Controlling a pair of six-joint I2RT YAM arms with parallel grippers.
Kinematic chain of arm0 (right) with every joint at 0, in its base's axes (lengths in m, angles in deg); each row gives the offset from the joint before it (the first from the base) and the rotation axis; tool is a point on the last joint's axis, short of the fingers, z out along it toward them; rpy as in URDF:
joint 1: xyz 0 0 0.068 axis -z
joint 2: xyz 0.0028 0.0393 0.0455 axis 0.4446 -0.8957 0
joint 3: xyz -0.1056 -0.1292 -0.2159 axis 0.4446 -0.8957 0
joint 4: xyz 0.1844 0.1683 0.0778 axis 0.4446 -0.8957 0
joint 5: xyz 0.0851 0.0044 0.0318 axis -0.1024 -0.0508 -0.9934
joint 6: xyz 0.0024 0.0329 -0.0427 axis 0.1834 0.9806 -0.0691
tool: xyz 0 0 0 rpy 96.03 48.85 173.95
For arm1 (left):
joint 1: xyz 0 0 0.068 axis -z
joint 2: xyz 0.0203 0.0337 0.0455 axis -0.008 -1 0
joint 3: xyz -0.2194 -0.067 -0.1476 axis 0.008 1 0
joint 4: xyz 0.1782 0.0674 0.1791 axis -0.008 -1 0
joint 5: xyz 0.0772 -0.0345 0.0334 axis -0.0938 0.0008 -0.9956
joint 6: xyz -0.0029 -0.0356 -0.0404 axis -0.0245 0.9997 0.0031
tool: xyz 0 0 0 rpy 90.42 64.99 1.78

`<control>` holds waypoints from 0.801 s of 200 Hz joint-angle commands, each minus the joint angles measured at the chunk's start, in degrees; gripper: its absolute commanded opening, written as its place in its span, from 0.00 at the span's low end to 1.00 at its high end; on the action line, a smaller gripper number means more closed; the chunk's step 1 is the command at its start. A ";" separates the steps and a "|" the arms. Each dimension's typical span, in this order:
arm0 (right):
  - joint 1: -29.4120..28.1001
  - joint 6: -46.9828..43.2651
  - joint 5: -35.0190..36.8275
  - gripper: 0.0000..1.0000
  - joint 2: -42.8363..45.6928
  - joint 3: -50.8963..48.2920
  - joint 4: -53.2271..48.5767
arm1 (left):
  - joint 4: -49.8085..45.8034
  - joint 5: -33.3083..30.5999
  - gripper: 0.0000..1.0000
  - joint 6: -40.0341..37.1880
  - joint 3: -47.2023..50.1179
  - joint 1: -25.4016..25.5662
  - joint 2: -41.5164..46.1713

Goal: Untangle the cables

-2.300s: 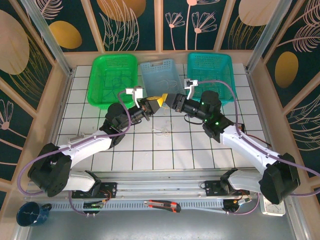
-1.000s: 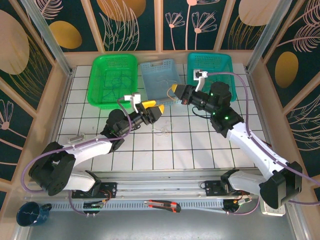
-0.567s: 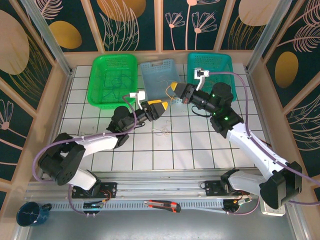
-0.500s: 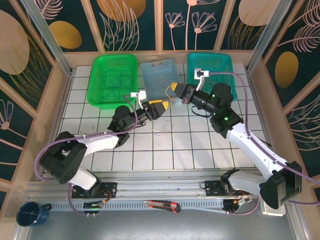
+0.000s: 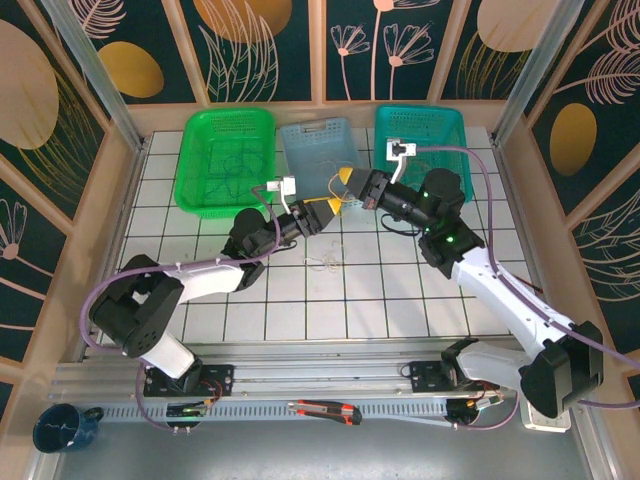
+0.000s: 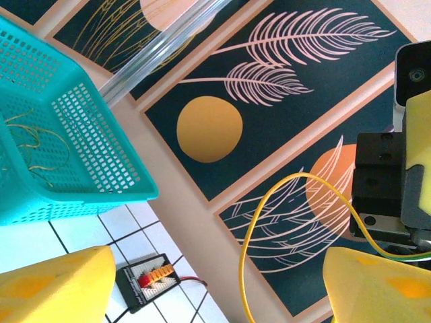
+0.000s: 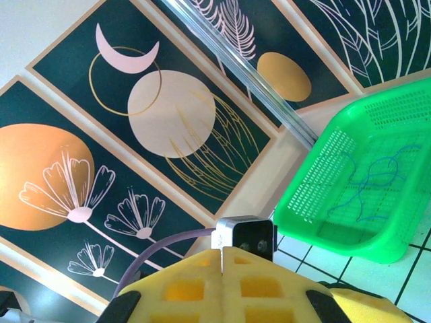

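Observation:
A thin yellow cable point(image 6: 241, 270) arcs up from below and runs right to my right gripper, passing between my left gripper's two spread yellow fingers point(image 6: 60, 282). My left gripper point(image 5: 328, 206) is open around it, not touching. My right gripper point(image 5: 345, 178) hangs just beyond it over the front of the pale blue basket point(image 5: 300, 150); its pads point(image 7: 202, 289) are pressed together. A small whitish tangle of cables point(image 5: 322, 263) lies on the tiled table below both grippers.
Green basket point(image 5: 196, 150) at back left holds blue-green wires point(image 7: 374, 182). The teal basket point(image 5: 445, 120) at back right holds yellowish wires point(image 6: 34, 145). A small connector board point(image 6: 149, 279) lies by the right wall. Utility knife point(image 5: 325, 410) and mug point(image 5: 60, 428) sit off the front edge.
The right gripper lifted away from the table centre toward the pale blue basket. The left gripper sank a little and now sits just below it.

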 commanded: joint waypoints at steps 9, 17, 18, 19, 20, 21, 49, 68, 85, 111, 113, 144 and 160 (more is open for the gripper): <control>-0.39 1.15 -0.76 0.00 -0.75 -0.22 4.16 | 4.30 1.32 0.78 1.24 -2.09 1.13 -1.58; -0.39 1.22 -0.76 0.00 -0.89 -0.13 4.34 | 4.66 1.40 0.76 1.32 -2.16 1.36 -1.93; -0.39 1.21 -0.76 0.00 -0.90 -0.12 4.39 | 4.69 1.41 0.75 1.36 -2.15 1.35 -1.96; -0.39 1.20 -0.76 0.00 -0.95 -0.12 4.37 | 4.76 1.41 0.75 1.37 -2.14 1.38 -2.02; -0.39 1.20 -0.76 0.00 -0.95 -0.12 4.37 | 4.79 1.41 0.75 1.38 -2.14 1.40 -2.09; -0.39 1.20 -0.76 0.00 -0.97 -0.12 4.40 | 4.89 1.41 0.74 1.39 -2.14 1.46 -2.13; -1.53 1.26 -0.67 0.00 -1.47 -0.03 4.57 | 6.50 1.37 0.53 2.09 -2.09 2.21 -3.46; -1.30 1.04 -0.40 0.00 -1.36 -0.03 4.02 | 7.27 1.10 0.27 2.46 -1.57 2.38 -3.91; -1.09 0.50 -0.24 0.00 -0.95 0.44 2.74 | 7.32 0.76 0.08 2.23 -0.79 2.38 -3.75; 5.86 0.76 0.59 0.00 0.95 0.11 1.06 | 6.21 0.36 0.00 0.74 1.16 2.39 -2.98; 6.64 0.82 0.75 0.00 1.14 0.00 1.00 | 6.11 0.23 0.00 0.70 1.37 2.39 -2.92; 15.64 1.02 5.62 0.00 3.86 -2.65 -1.78 | 5.96 -0.52 0.00 -0.04 5.05 2.39 -1.58; 19.29 1.44 7.75 0.00 4.45 -4.66 -1.97 | 6.39 -1.04 0.00 0.03 6.55 2.34 -0.98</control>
